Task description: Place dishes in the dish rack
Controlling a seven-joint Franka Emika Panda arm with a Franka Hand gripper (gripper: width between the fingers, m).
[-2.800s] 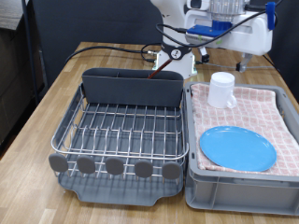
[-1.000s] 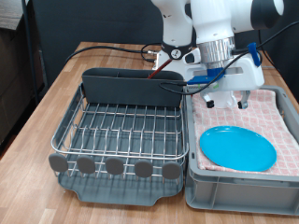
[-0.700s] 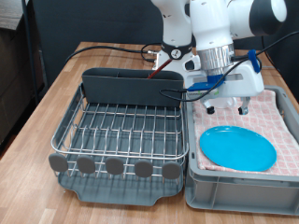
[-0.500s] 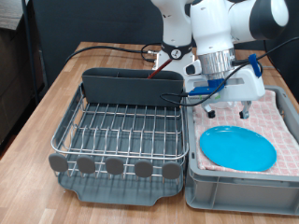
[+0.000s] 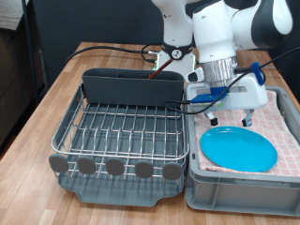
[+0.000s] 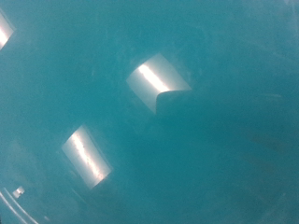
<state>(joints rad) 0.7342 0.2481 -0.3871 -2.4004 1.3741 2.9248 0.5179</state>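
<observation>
The dish rack (image 5: 120, 131) is sitting empty; the tool (image 5: 231, 120) is hovering over the blue plate (image 5: 238, 148) near the worktop's (image 5: 56, 89) right edge, gripper open.

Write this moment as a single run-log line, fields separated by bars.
end effector: low over blue plate, nothing seen held | plate: in cloth-lined tub | dish rack: no dishes seen | wrist view: fills with blue plate
</observation>
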